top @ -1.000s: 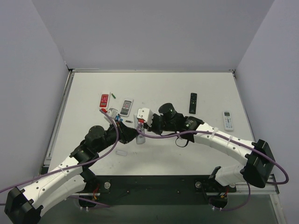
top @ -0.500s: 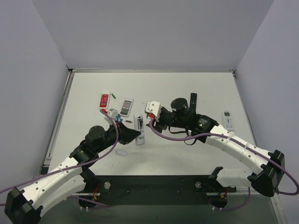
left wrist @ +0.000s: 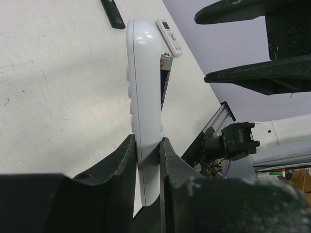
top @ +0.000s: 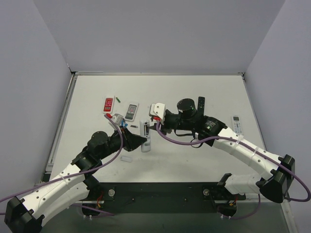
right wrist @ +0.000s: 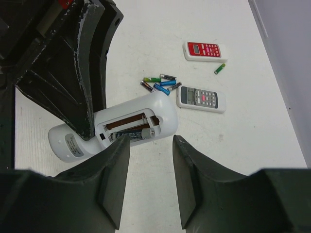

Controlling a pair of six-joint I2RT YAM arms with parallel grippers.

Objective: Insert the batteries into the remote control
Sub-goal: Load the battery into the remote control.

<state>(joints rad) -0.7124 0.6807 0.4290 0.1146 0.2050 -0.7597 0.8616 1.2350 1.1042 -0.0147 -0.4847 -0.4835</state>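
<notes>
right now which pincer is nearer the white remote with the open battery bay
Left. The left pincer is clamped on one end of the remote control; the right pincer hangs open over its battery side, not touching.

Table (top: 194, 87): white top is carrying all below;
Red remote (top: 108, 104): is lying at 10 o'clock from the table's middle;
Grey remote (top: 131, 110): is lying near the red one, at its 3 o'clock;
Black remote (top: 200, 107): is lying at 2 o'clock;
Screen remote (top: 236, 124): white, is lying at 3 o'clock;
Small white piece (top: 126, 158): is lying at 7 o'clock.
</notes>
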